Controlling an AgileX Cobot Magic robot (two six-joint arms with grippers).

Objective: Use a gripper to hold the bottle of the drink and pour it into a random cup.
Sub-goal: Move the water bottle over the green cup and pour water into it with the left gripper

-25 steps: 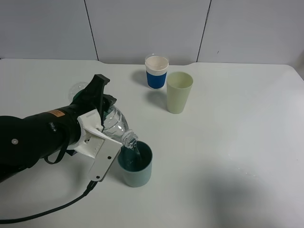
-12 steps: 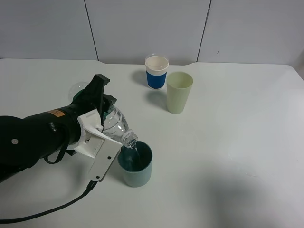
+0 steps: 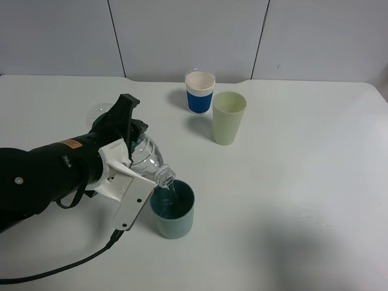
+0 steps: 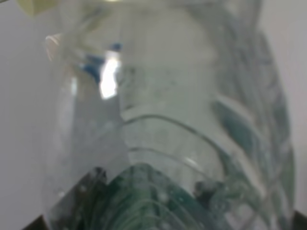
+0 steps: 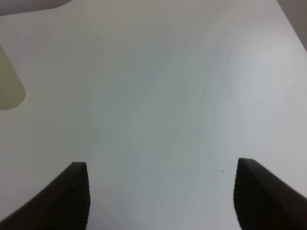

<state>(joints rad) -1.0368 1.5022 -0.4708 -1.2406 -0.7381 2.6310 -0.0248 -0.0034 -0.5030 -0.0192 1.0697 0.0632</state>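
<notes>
My left gripper [image 3: 130, 160] is shut on the clear plastic bottle [image 3: 148, 160] of the drink, which is tilted with its open neck down over the dark teal cup [image 3: 173, 209]. A thin stream of clear liquid runs from the neck into that cup. The bottle [image 4: 158, 124] fills the left wrist view, its green label low in the picture. My right gripper [image 5: 160, 191] is open over bare table, with nothing between its dark fingertips [image 5: 72, 196]. It lies outside the exterior high view.
A pale yellow-green tumbler [image 3: 229, 117] and a blue-and-white cup [image 3: 200, 91] stand at the back middle of the white table [image 3: 303, 182]. A black cable [image 3: 60, 270] trails from the left arm along the front left.
</notes>
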